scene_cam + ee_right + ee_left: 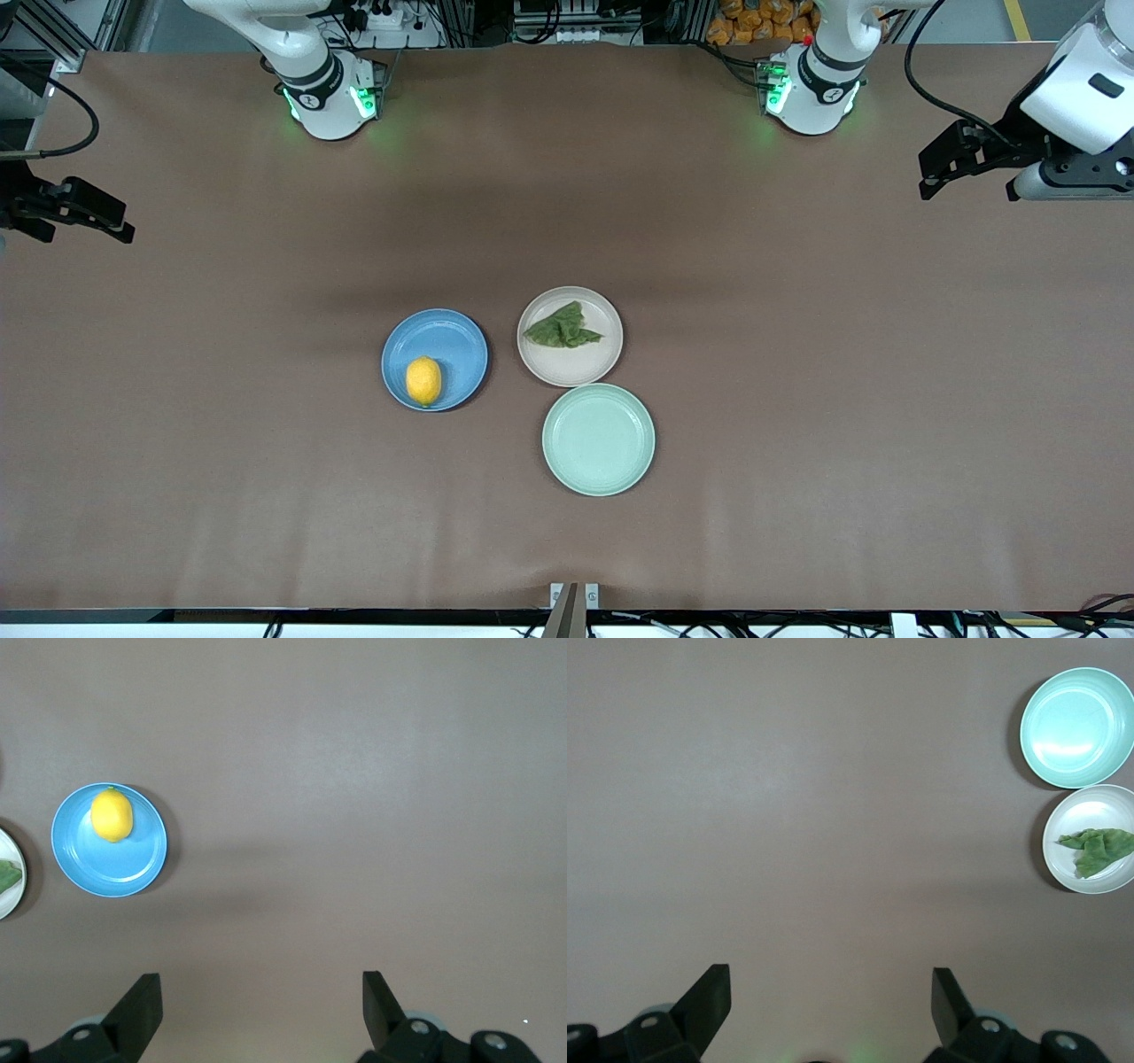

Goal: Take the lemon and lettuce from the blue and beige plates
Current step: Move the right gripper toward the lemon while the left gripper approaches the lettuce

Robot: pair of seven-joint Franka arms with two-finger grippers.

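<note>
Brown table (797, 399): three plates (599, 439), one lemon (423, 380).

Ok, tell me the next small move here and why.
Probably swing the right hand in over the lemon on the blue plate, that plate lying toward its end. Both hands are open, empty, parked at the table's ends; the left hand could likewise head for the lettuce on the beige plate.

Three plates, blue plate (456, 337), beige plate (567, 368), mint-green plate (599, 439); one lemon (423, 381); one lettuce (563, 328).
</note>
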